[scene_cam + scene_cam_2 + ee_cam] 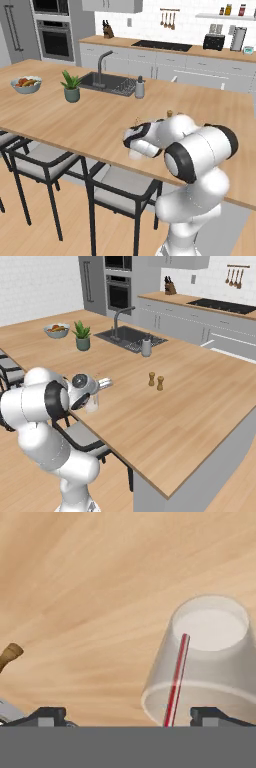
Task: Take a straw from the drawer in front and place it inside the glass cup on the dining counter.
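Light wooden planks top the dining counter, which carries an inset sink, a potted plant, a fruit bowl, a soap bottle and two brown shakers. Near its front edge stands the glass cup, with the straw leaning inside it. The gripper hovers just above, fingers spread wide and grasping nothing. Behind runs a wall counter with a stovetop, beside the ovens.

You are not looking at any readable text, label, brand, number or sign here; nothing in these views is carrying lettering that you can make out.
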